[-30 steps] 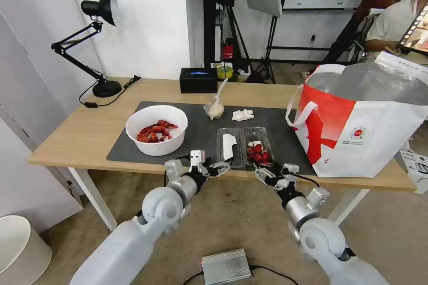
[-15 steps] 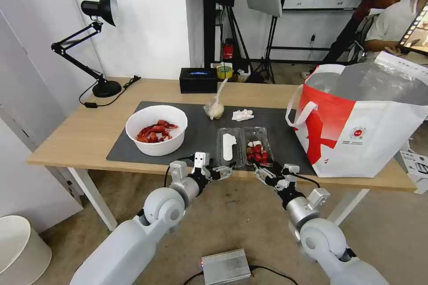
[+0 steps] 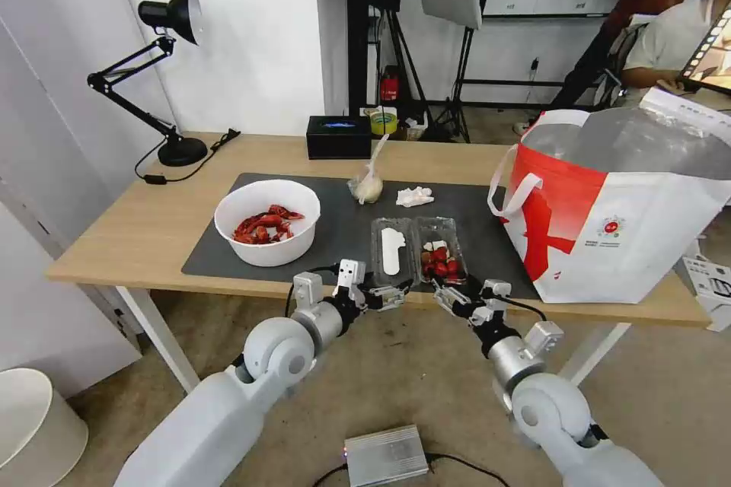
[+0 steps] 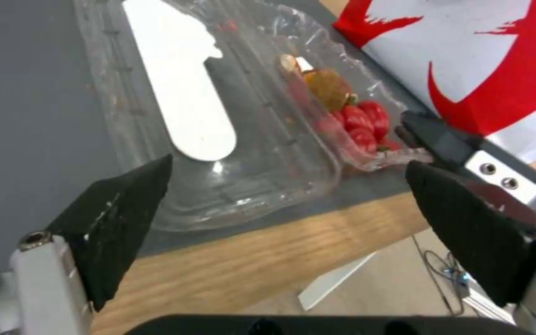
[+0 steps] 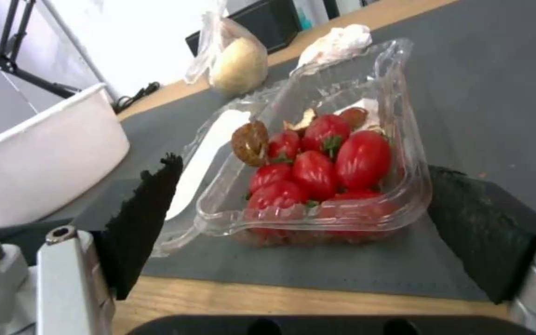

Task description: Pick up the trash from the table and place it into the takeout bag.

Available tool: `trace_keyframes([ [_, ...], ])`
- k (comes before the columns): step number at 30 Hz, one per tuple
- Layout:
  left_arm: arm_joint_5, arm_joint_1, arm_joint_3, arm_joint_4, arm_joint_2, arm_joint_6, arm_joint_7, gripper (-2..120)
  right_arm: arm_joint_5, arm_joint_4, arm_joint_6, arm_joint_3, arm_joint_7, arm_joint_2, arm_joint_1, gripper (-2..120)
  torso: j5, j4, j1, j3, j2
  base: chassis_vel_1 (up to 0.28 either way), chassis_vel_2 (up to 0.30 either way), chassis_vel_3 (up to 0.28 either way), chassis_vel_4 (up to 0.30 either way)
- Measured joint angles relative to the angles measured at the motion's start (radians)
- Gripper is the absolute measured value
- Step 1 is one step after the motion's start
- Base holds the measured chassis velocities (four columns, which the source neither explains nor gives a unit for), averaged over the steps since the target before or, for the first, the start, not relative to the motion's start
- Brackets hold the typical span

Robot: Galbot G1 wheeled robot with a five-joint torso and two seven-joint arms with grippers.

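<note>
at the near edge of the surface (image 3: 137, 236), the left claw (image 3: 390, 294) reaches forward from a bent arm, its pads spread wide and holding nothing, just short of the clear clamshell tray (image 3: 415, 247). the right claw (image 3: 451, 297) sits beside it on an arm angled up from lower right, also wide and empty, facing the tray's half with the red scraps (image 5: 318, 167). the tray lies open on the dark grey mat (image 3: 343, 224), near the front edge. farther back on the mat are the white bowl of crayfish shells (image 3: 267, 221), the small knotted bag (image 3: 367, 184) and the crumpled tissue (image 3: 414, 196). the takeout bag (image 3: 617, 217) stands upright at the right end of the surface, just beside the mat.
</note>
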Motion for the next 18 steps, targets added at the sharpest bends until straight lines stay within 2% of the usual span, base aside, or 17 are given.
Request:
trace_keyframes([
  [9, -0.019, -0.005, -0.009, -0.005, -0.001, -0.006, -0.008, 99, -0.005, 0.001, 0.001, 0.000, -0.001, 0.002, -0.001, 91, -0.0001, -0.0001, 0.000, 0.000, 0.000, 0.000, 0.000, 0.000, 0.000],
  [11, 0.095, 0.010, -0.035, -0.007, 0.041, -0.003, 0.011, 99, -0.008, 0.001, 0.003, 0.001, -0.003, 0.002, -0.002, 91, -0.0002, -0.0002, 0.000, 0.000, 0.000, 0.000, 0.000, 0.000, 0.000],
  [12, 0.095, 0.010, -0.035, -0.007, 0.041, -0.003, 0.011, 99, -0.008, 0.001, 0.003, 0.001, -0.003, 0.002, -0.002, 91, -0.0002, -0.0002, 0.000, 0.000, 0.000, 0.000, 0.000, 0.000, 0.000],
  [14, 0.173, 0.026, -0.053, -0.013, 0.082, -0.003, 0.044, 99, -0.009, 0.002, 0.005, 0.002, -0.005, 0.002, -0.003, 91, -0.0001, 0.0003, 0.000, 0.000, 0.000, 0.000, 0.000, 0.000, 0.000],
  [18, 0.207, 0.038, -0.059, -0.024, 0.101, 0.011, 0.070, 99, -0.013, 0.001, 0.007, 0.001, -0.008, 0.009, -0.005, 91, -0.0001, 0.0001, 0.000, 0.000, 0.000, 0.000, 0.000, 0.000, 0.000],
])
